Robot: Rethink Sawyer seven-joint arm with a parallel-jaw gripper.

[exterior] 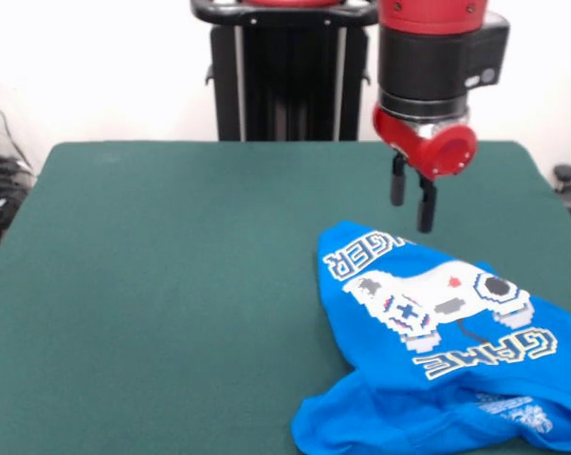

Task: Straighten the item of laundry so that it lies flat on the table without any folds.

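Lying crumpled at the near right of the bench point(172, 284), the bright blue T-shirt point(437, 379) runs off both the right and the bottom borders of the front view, so its full outline cannot be told. Its printed face is up: a white pixel-pattern game controller sits in the middle, with outlined block lettering above it toward the far edge of the cloth and more lettering below it toward the right. The far edge of the shirt forms a rounded hump, and the left edge curves down and inward to a narrow waist, below which a bunched, folded-over flap spreads out along the bottom border, showing a small pale print at its right. Everything left of the shirt is bare dark green cloth, a wide open stretch reaching to the left and far edges of the bench; a narrower bare strip lies between the shirt's far edge and the far right corner. The red and black arm comes straight down from the top border, its black wrist section above a red rounded housing, and the gripper point(412, 194) hangs below that, pointing down. Its two dark fingers point(426, 207) stand a small gap apart, parted and holding nothing. The fingertips hover just past the far edge of the shirt, near the upper lettering, without touching the cloth as far as can be told
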